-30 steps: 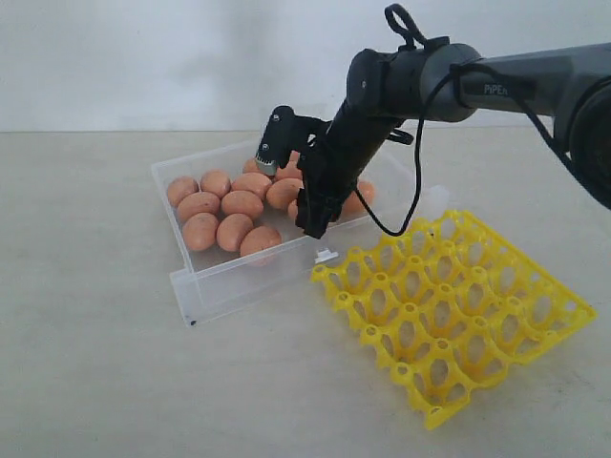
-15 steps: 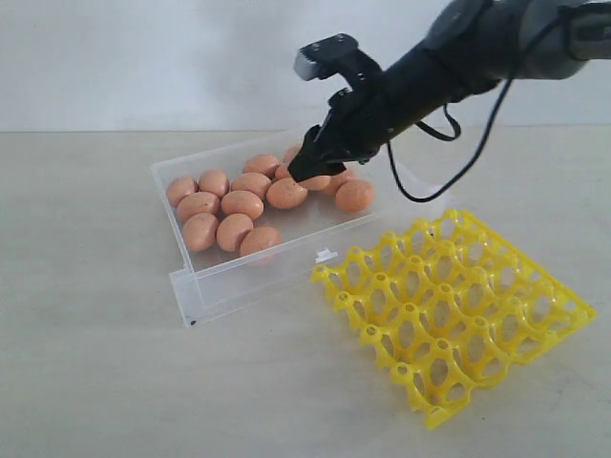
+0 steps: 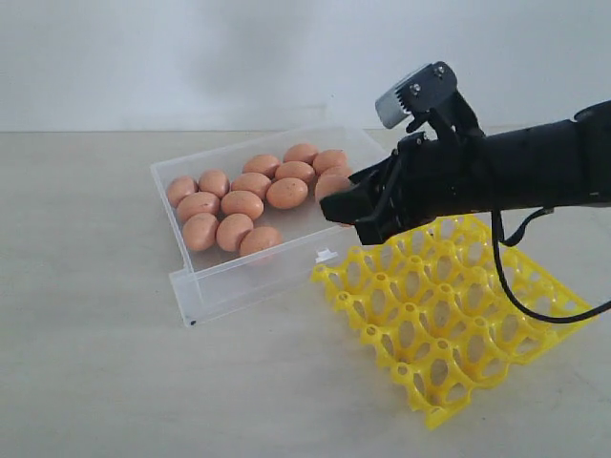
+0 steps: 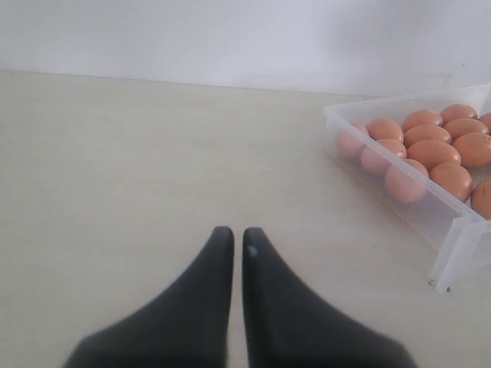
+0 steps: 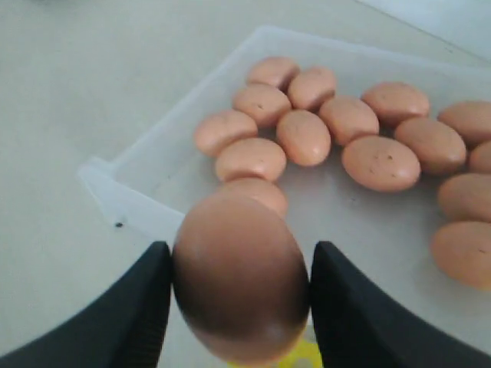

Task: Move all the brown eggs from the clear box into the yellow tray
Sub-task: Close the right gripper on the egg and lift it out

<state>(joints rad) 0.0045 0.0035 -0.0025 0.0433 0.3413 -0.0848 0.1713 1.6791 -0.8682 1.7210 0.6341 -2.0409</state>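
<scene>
Jaws, right gripper: clamped on one held egg, a finger against each long flank and both ends of the egg free. In the exterior view the gripper hangs where box and tray come nearest each other.
Jaws, left gripper: pressed together with nothing between them, over the bare table and well apart from the box.
Clear box: a shallow see-through bin to the left of the tray, its low walls leaving the eggs reachable from above.
Yellow tray: an open lattice of round cups just beside the box. No egg shows in any cup.
Loose eggs: about a dozen lie on their sides in the box, clustered and mostly touching one another.
Handling, judged: each egg is probably light and stiff, but the shell is thin, brittle and smooth, so it can slip or crack.
Hold, judged: the widest girth, across the short axis, suits best. The squeeze should be only firm enough to stop rolling.
Placing, judged: the egg should be seated in a cup before release, not dropped onto the posts.
</scene>
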